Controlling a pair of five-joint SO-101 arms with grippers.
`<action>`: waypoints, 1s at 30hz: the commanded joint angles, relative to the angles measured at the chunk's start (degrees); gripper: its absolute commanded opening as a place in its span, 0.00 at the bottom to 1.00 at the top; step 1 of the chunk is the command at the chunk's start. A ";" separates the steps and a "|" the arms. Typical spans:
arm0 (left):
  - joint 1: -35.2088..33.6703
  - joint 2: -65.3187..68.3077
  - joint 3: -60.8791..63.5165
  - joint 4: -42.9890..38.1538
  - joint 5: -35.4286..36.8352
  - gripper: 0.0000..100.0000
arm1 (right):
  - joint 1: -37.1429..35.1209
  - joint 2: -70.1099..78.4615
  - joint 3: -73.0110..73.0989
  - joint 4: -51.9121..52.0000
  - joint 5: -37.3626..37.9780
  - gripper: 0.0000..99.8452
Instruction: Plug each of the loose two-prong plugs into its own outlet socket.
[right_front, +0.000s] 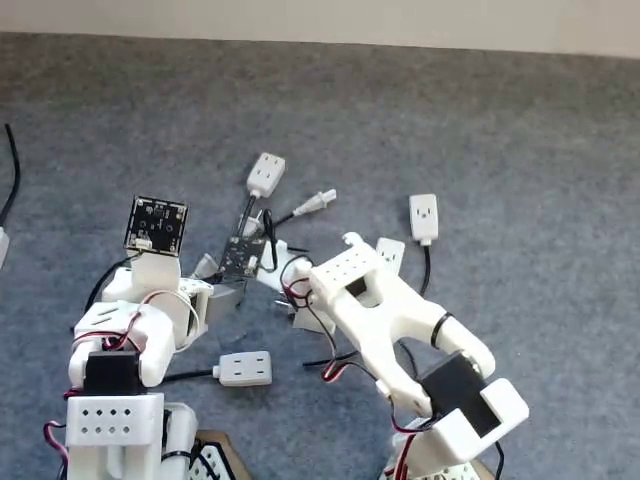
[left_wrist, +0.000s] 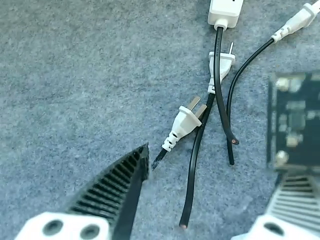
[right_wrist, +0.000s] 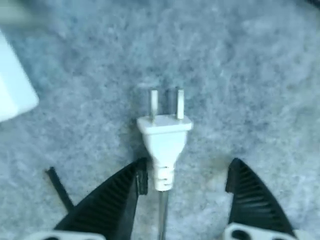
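My left gripper (left_wrist: 212, 172) hangs open over the grey carpet, one black finger (left_wrist: 125, 182) low beside a loose white two-prong plug (left_wrist: 186, 121) that lies flat just beyond it. A second plug (left_wrist: 221, 64) and a third (left_wrist: 300, 17) lie farther out, near a white outlet (left_wrist: 225, 10). My right gripper (right_wrist: 187, 172) is open too, with a white plug (right_wrist: 164, 135) lying between its fingers, prongs pointing away. In the high view, outlets lie at the back (right_front: 265, 173), at the right (right_front: 424, 217) and near the front (right_front: 245, 368).
Black cord ends (left_wrist: 197, 165) cross the carpet among the plugs. A small circuit board (left_wrist: 295, 120) sits close above my left gripper's other finger. Another white outlet (right_wrist: 15, 85) lies off to one side of the right gripper. The two arms (right_front: 350, 285) crowd the middle.
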 joint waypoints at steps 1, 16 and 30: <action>-0.75 0.13 -1.36 -0.09 0.62 0.39 | -2.24 -0.22 0.48 -0.66 0.62 0.10; -0.92 0.13 -1.36 -0.09 0.62 0.39 | 1.27 -0.22 0.48 -0.84 0.09 0.01; -1.10 -0.57 -1.63 -0.35 0.88 0.39 | -1.36 -0.84 4.44 1.80 -3.34 0.01</action>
